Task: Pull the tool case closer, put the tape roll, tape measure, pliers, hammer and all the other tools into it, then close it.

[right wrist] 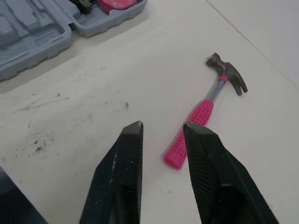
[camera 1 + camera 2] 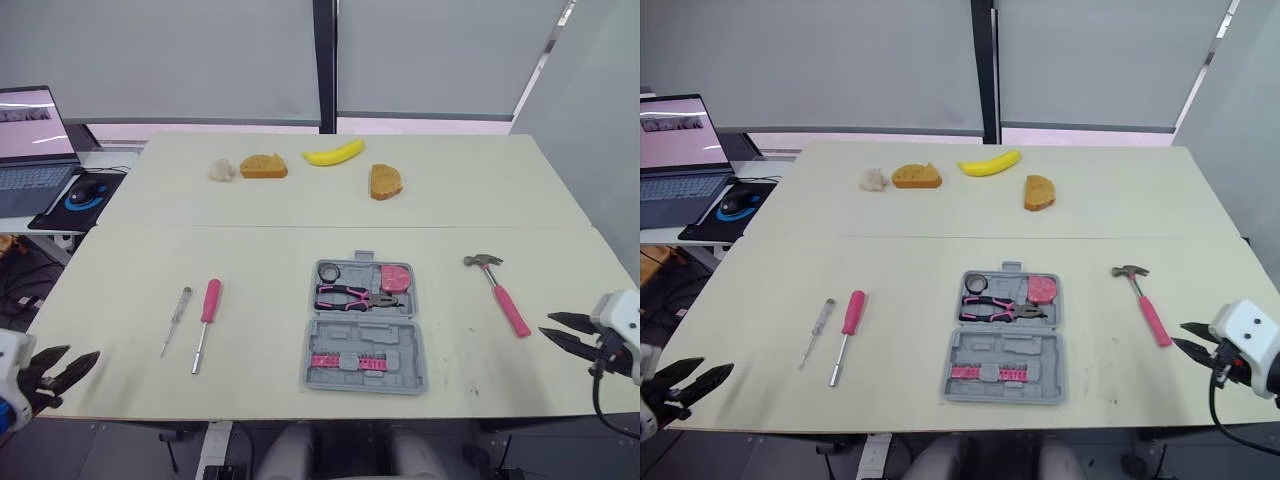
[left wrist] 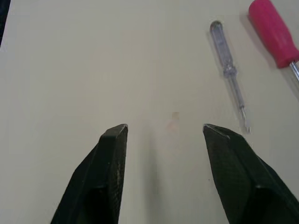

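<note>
The grey tool case (image 2: 366, 354) lies open near the table's front middle, holding the pliers (image 2: 355, 296), a pink tape measure (image 2: 397, 275) and a black tape roll (image 2: 330, 271). A pink-handled hammer (image 2: 500, 293) lies to its right, and shows in the right wrist view as the hammer (image 1: 205, 114) just beyond the fingertips. A pink screwdriver (image 2: 207, 322) and a thin clear-handled screwdriver (image 2: 176, 318) lie to the case's left. My left gripper (image 2: 80, 365) hovers open at the front left edge. My right gripper (image 2: 558, 331) is open at the front right, near the hammer's handle end.
A banana (image 2: 334, 153), two bread slices (image 2: 263, 166) (image 2: 384, 182) and a pale lump (image 2: 221, 169) sit on the far half of the table. A laptop (image 2: 32, 145) and mouse (image 2: 87, 190) stand on a side desk at the left.
</note>
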Controlling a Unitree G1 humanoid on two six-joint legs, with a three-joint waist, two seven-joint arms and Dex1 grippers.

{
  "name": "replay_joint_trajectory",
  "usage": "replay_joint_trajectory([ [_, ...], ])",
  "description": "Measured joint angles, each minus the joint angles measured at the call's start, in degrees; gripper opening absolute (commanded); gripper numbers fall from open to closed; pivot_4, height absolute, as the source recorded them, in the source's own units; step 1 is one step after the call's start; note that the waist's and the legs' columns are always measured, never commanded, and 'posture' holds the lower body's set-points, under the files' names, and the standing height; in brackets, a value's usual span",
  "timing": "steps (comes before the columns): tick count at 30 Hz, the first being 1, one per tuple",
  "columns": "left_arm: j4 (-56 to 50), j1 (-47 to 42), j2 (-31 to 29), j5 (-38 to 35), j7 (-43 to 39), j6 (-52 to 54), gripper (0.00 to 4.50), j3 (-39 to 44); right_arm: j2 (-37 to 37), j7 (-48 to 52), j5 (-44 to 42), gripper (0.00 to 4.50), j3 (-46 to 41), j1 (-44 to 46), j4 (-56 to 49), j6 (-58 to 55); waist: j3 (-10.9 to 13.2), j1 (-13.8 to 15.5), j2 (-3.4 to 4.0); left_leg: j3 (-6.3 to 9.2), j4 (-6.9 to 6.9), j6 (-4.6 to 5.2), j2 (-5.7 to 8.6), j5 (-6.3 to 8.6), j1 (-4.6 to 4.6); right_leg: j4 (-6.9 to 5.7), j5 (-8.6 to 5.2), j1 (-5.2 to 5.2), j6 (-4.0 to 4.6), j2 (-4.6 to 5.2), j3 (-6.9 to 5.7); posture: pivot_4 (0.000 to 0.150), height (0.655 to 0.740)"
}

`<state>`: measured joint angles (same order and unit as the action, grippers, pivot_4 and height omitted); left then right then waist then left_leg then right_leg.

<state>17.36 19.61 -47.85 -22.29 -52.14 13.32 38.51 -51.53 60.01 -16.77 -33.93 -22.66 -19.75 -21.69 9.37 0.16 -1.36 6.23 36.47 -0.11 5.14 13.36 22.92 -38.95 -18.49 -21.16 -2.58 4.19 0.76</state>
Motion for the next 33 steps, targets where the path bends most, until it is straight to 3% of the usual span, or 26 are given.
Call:
replay_joint_trajectory([
  [2, -0.1, 0.2, 0.3, -0.5, -0.5, 0.9, 4.40, 0.0, 0.0, 0.3, -0.5, 2.72, -0.9, -1.2, 0.0, -1.1, 0.0, 0.5, -0.01, 0.01, 0.00, 0.00, 0.00, 0.00, 0.01, 0.00, 0.00, 0.00, 0.01, 0.01, -0.02, 0.150, 0.7400],
  [3, -0.5, 0.4, 0.6, -0.7, -0.8, 1.4, 4.50, 0.0, 0.1, 0.3, -0.8, 2.95, -1.1, -1.7, 0.0, -1.4, 0.0, 0.6, -0.02, 0.01, 0.00, 0.00, 0.00, 0.00, 0.01, 0.00, -0.01, 0.00, 0.01, 0.01, -0.01, 0.150, 0.7400],
  [8, -6.9, 1.0, 2.3, -2.4, -1.0, 4.4, 4.50, -1.0, 2.4, -0.4, -2.0, 4.44, -1.7, -3.9, -0.3, -1.9, 0.0, 0.9, -0.03, -0.04, 0.00, 0.00, -0.01, 0.01, 0.02, 0.02, -0.01, -0.02, 0.02, 0.03, 0.02, 0.150, 0.7400],
  [19, -10.4, 1.5, 4.5, -2.6, 1.8, 6.6, 4.50, -1.7, 0.9, -0.9, -2.5, 4.48, 1.3, 1.1, -1.1, -2.4, -0.1, 0.4, 0.01, -0.08, -0.06, -0.01, -0.03, 0.02, 0.00, 0.02, -0.02, -0.06, 0.03, 0.01, 0.02, 0.150, 0.7400],
  [28, -14.0, 3.6, 8.7, -2.8, 7.0, 7.9, 4.50, -0.8, -3.3, 2.8, -10.6, 4.48, 23.5, 30.0, -8.5, -7.3, 0.0, -0.3, 0.01, -0.09, -0.09, -0.05, -0.12, 0.06, 0.06, 0.07, -0.02, -0.12, 0.05, -0.03, -0.03, 0.150, 0.7400],
  [33, -16.6, 0.8, 11.1, -2.8, 10.9, 8.7, 4.50, -2.1, -2.0, 3.2, -13.8, 4.48, 30.5, 39.1, -9.6, -11.1, 0.0, 1.0, -0.08, 0.02, -0.09, -0.06, -0.06, 0.08, 0.09, 0.07, -0.01, -0.14, 0.05, -0.01, -0.11, 0.150, 0.7400],
])
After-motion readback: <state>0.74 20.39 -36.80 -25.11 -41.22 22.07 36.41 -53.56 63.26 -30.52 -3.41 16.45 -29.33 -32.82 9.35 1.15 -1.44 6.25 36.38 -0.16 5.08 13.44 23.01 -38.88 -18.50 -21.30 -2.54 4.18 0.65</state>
